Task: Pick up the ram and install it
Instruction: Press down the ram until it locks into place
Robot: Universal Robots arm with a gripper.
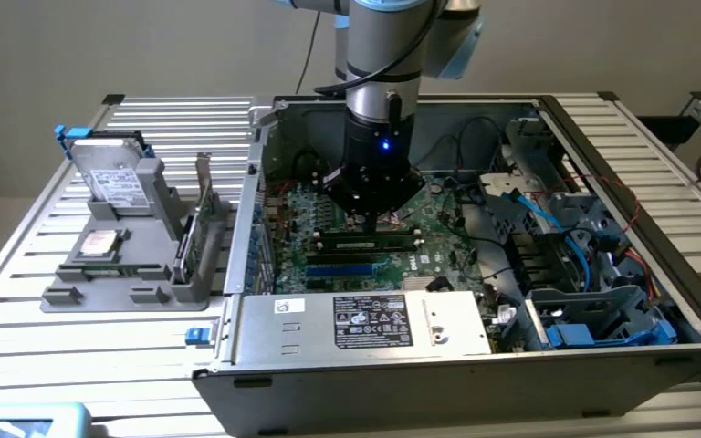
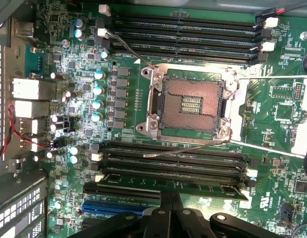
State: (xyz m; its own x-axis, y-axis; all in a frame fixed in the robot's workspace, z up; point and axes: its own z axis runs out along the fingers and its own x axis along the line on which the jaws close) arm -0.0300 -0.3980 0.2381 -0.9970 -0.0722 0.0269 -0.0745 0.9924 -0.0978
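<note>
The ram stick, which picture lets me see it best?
The wrist view. There the ram runs as a long green strip lying in a motherboard slot just ahead of the shut pincer, with the empty processor socket beyond. The exterior view shows the ram as a small dark bar under the pincer.

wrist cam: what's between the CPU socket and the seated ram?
Empty memory slots and a thin wire lever separate the CPU socket from the ram, per the wrist view.
</note>
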